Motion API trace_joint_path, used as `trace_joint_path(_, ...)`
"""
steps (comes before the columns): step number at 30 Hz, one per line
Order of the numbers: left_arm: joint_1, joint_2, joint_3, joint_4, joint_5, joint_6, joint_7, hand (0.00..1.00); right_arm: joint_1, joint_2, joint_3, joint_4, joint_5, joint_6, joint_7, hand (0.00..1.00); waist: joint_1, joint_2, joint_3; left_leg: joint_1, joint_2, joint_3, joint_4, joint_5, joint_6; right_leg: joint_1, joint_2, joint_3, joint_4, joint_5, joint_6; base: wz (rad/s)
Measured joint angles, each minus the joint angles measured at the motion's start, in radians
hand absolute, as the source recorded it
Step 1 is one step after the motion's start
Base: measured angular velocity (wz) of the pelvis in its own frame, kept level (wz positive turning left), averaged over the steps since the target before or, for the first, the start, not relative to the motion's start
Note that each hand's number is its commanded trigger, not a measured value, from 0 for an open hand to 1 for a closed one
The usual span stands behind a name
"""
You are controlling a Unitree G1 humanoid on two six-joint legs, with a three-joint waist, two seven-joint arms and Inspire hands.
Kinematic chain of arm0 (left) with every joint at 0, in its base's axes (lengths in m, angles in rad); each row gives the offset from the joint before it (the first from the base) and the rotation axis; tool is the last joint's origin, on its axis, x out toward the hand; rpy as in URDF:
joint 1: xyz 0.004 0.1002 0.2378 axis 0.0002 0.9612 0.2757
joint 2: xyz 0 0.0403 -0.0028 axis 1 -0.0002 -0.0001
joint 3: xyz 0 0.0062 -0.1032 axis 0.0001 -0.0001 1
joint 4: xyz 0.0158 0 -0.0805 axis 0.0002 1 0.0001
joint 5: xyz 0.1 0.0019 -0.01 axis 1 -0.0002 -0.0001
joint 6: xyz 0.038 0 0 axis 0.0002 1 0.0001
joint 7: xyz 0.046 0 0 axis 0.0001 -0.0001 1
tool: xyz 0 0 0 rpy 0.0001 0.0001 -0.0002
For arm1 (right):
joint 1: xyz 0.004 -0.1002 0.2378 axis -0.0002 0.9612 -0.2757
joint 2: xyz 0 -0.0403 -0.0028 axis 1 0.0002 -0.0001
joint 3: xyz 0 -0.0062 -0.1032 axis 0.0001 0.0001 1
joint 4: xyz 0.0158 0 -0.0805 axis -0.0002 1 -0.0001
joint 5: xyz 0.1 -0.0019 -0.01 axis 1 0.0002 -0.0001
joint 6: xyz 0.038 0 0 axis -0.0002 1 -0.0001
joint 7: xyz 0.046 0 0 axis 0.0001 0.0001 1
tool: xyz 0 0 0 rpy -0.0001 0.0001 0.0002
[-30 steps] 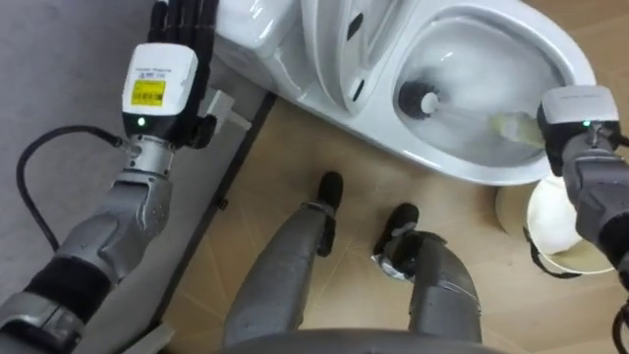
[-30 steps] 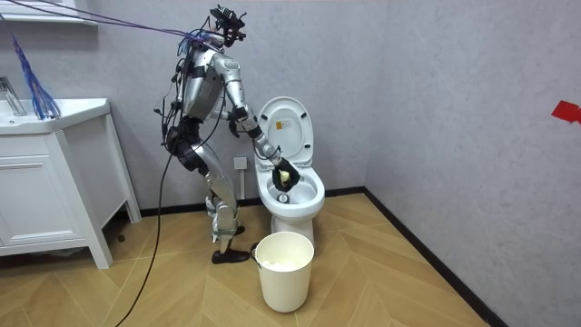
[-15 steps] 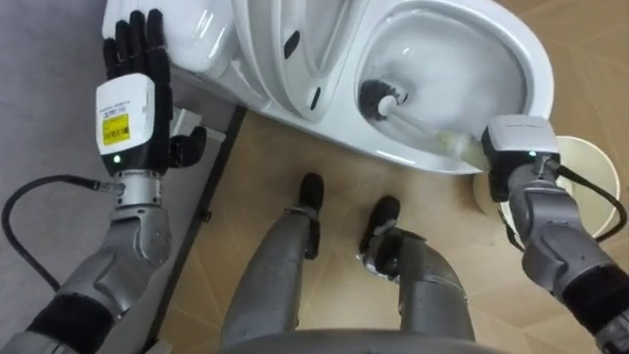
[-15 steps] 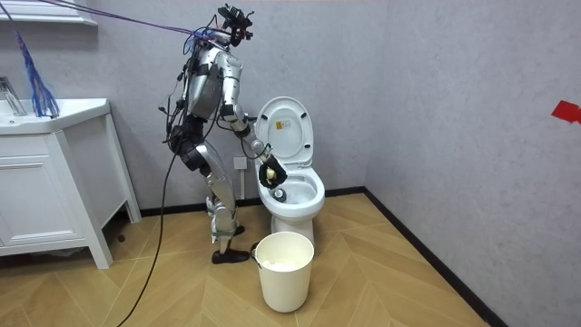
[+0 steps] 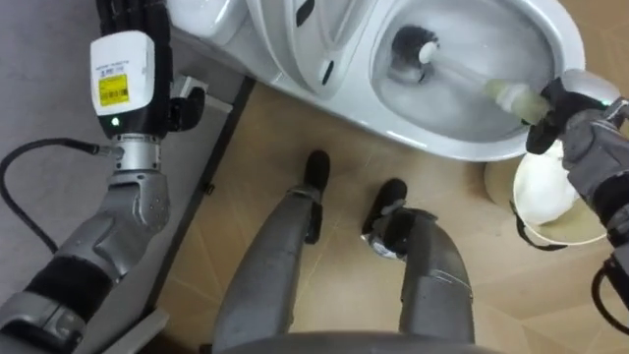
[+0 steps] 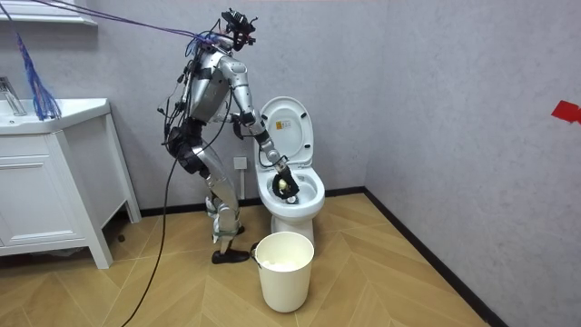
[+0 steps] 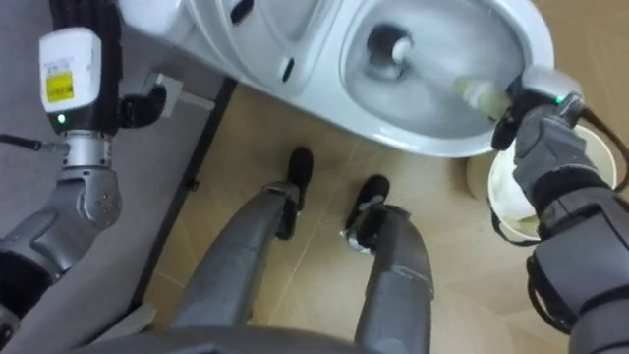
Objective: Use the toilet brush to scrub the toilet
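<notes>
The white toilet (image 5: pixel 447 149) stands in front of me with its lid (image 6: pixel 289 130) raised. A toilet brush with a dark head (image 5: pixel 413 49) lies inside the bowl, its pale handle (image 5: pixel 506 95) running to the right rim. My right hand (image 5: pixel 568 110) is shut on the end of that handle, just over the rim. In the room view I stand at the toilet's side, bent a little, with my right arm reaching down into the bowl (image 6: pixel 295 189). My left hand (image 5: pixel 124 79) is held up beside the cistern near the wall, fingers straight, holding nothing.
A white bin (image 5: pixel 550 202) stands on the wood floor right of the toilet, under my right forearm, and in front of the toilet (image 6: pixel 284 270) in the room view. A white cabinet (image 6: pixel 54 191) stands further off. A wall outlet (image 5: pixel 187 93) is close to my left hand.
My right hand has pushed the brush further into the bowl, toward the room view's right. The head view has shifted with my body. The left hand stays raised.
</notes>
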State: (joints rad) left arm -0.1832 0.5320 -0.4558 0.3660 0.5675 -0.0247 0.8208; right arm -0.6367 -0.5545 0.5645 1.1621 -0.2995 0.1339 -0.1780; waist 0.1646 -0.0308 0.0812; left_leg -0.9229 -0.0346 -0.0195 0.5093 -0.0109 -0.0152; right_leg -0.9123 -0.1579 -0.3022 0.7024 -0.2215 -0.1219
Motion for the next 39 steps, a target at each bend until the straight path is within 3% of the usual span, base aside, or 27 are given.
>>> trace_joint_path(3,0.0,-0.005,0.023,0.002,0.056,0.015,-0.01,0.0,-0.015,-0.002,-0.024,0.008,-0.029,-0.011,-0.019,1.0,-0.005,-0.015,-0.0009,-0.008,0.001,0.003,0.022,-0.004,0.006,-0.004,-0.002,0.003,0.012,-0.003,0.004,-0.03)
trace_joint_path(6,-0.008,-0.01,0.023,0.001,0.058,0.027,-0.02,0.0,-0.015,-0.004,-0.036,0.001,-0.082,-0.012,-0.03,1.0,-0.011,-0.015,-0.0012,-0.009,0.0,0.004,0.025,-0.013,0.008,-0.003,-0.002,0.005,0.011,0.004,0.007,-0.06)
trace_joint_path(10,-0.011,-0.017,0.022,0.011,0.091,0.039,-0.072,0.0,0.007,0.001,-0.038,-0.028,-0.198,-0.007,-0.035,1.0,0.014,-0.002,-0.0044,0.006,0.003,0.013,0.03,-0.021,0.02,0.017,-0.001,0.004,0.004,0.02,0.014,-0.12)
trace_joint_path(11,-0.007,-0.018,0.02,0.01,0.094,0.041,-0.088,0.0,0.036,0.008,-0.03,-0.05,-0.229,-0.002,-0.04,1.0,0.024,0.01,-0.0063,0.021,0.005,0.007,0.028,-0.022,0.021,0.038,0.003,-0.004,-0.008,0.022,0.015,0.03)
trace_joint_path(13,0.0,-0.02,0.002,0.01,0.096,0.042,-0.109,0.0,0.087,0.014,0.009,-0.082,-0.277,0.014,-0.041,1.0,0.035,0.044,-0.0196,0.031,0.006,-0.016,0.028,-0.024,0.02,0.068,0.017,-0.016,-0.038,0.027,0.018,0.11)
trace_joint_path(15,0.019,-0.053,-0.02,0.012,0.101,0.049,-0.126,0.0,0.16,0.018,0.032,-0.11,-0.362,0.058,-0.034,1.0,0.05,0.089,-0.0282,0.047,0.006,-0.021,0.017,-0.025,0.022,0.096,0.019,-0.027,-0.064,0.034,0.026,0.11)
trace_joint_path(18,0.04,-0.077,-0.017,0.018,0.1,0.048,-0.127,0.0,0.224,0.025,0.028,-0.181,-0.397,0.094,-0.032,1.0,0.063,0.108,-0.0376,0.048,0.009,-0.015,0.007,-0.025,0.022,0.097,0.022,-0.026,-0.083,0.047,0.028,-0.15)
trace_joint_path(22,0.078,-0.066,-0.001,0.007,0.07,0.037,-0.127,0.0,0.321,0.027,0.022,-0.339,-0.417,0.15,-0.021,1.0,0.042,0.124,-0.0438,0.071,0.028,-0.019,-0.018,-0.023,0.019,0.136,0.048,-0.04,-0.141,0.062,0.026,-0.06)
trace_joint_path(26,0.106,-0.063,0.025,0.008,0.044,0.023,-0.102,0.0,0.371,0.032,0.008,-0.462,-0.418,0.189,0.028,1.0,0.026,0.122,-0.0444,0.079,0.047,-0.011,-0.036,-0.024,0.011,0.15,0.071,-0.032,-0.18,0.075,0.024,-0.1)
trace_joint_path(31,0.111,-0.025,0.023,0.009,0.028,-0.007,-0.083,0.0,0.332,0.014,0.021,-0.446,-0.423,0.188,0.046,1.0,0.026,0.115,-0.0411,0.081,0.049,-0.012,-0.039,-0.029,0.003,0.146,0.072,-0.031,-0.178,0.074,0.015,-0.04)
trace_joint_path(33,0.093,-0.013,0.008,0.014,0.008,-0.012,-0.072,0.0,0.283,-0.004,0.048,-0.388,-0.398,0.159,0.035,1.0,0.026,0.103,-0.0336,0.081,0.045,-0.011,-0.04,-0.028,0.003,0.14,0.067,-0.031,-0.165,0.07,0.008,0.04)
trace_joint_path(36,0.052,-0.007,0.007,0.039,0.014,-0.029,-0.051,0.0,0.154,-0.004,0.07,-0.218,-0.265,0.068,0.018,1.0,0.03,0.052,-0.0134,0.076,0.039,-0.008,-0.048,-0.02,-0.005,0.117,0.055,-0.026,-0.138,0.061,-0.003,0.04)
trace_joint_path(39,0.025,-0.003,0.012,0.032,0.039,-0.031,-0.039,0.0,0.061,-0.003,0.058,-0.106,-0.195,0.014,-0.008,1.0,0.03,0.018,-0.0082,0.056,0.032,-0.008,-0.044,-0.01,-0.002,0.087,0.046,-0.022,-0.109,0.054,-0.006,0.14)
